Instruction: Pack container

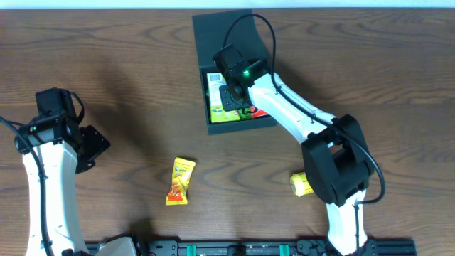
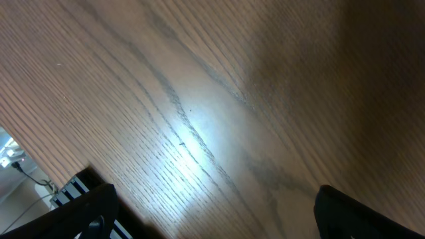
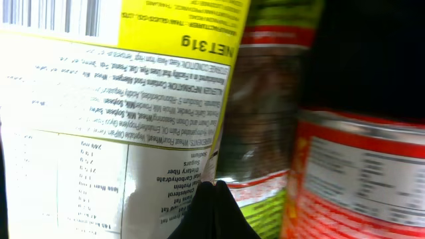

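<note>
The dark teal container (image 1: pixel 205 122) lies open at the top middle of the table, its flap lid (image 1: pixel 217 32) flat behind it. Inside it are a yellow-green packet, a green packet and a red can (image 1: pixel 260 112). My right gripper (image 1: pixel 234 96) reaches down into the box, shut. In the right wrist view its tips (image 3: pixel 216 191) meet at the edge of the yellow-and-white packet (image 3: pixel 99 99), beside a green packet (image 3: pixel 259 119) and the red can (image 3: pixel 358 172). My left gripper (image 1: pixel 92 149) hovers wide open over bare wood (image 2: pixel 216 212) at the far left.
A yellow-orange snack packet (image 1: pixel 180 180) lies on the table in front of the box. A yellow can (image 1: pixel 300 183) lies at the right, partly under my right arm's base (image 1: pixel 341 171). A black rail (image 1: pixel 249 249) runs along the near table edge.
</note>
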### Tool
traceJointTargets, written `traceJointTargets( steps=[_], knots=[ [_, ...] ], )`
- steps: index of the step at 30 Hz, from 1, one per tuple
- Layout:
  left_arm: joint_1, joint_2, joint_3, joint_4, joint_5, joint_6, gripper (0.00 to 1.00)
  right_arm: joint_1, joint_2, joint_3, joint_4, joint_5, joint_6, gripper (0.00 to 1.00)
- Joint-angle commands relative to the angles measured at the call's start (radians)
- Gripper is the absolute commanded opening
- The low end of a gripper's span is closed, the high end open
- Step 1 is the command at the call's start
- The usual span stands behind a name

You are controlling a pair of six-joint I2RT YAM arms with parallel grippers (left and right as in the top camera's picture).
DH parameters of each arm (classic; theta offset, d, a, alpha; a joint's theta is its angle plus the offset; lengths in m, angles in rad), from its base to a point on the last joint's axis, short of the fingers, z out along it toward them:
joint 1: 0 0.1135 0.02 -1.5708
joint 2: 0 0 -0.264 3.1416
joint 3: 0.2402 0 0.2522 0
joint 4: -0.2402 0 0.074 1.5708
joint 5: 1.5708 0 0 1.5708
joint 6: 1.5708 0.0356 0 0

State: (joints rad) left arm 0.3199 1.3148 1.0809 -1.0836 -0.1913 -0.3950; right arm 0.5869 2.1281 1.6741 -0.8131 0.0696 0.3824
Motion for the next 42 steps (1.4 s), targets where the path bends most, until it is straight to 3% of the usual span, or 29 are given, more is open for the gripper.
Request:
traceJointTargets(
  steps=[1,12,21,30,37,42],
  knots=[
    [0.005,0.005,0.003,-0.002,-0.021,0.006,0.95,0.01,0.012,-0.002,0.006,-0.058,0.013,0.01],
    [0.005,0.005,0.003,-0.002,-0.021,0.006,0.95,0.011,0.011,-0.001,0.018,0.019,0.013,0.01],
    [0.005,0.005,0.003,-0.002,-0.021,0.006,0.95,0.007,-0.046,0.118,-0.115,0.133,-0.016,0.01],
    [0.005,0.005,0.003,-0.002,-0.021,0.006,0.95,-0.032,-0.264,0.139,-0.327,0.056,-0.036,0.01],
    [0.005,0.005,0.003,-0.002,-0.021,0.006,0.95,-0.056,-0.529,-0.034,-0.397,0.07,-0.032,0.02],
    [0.005,0.005,0.003,-0.002,-0.021,0.006,0.95,-0.055,-0.787,-0.231,-0.481,0.073,0.248,0.02]
  ],
)
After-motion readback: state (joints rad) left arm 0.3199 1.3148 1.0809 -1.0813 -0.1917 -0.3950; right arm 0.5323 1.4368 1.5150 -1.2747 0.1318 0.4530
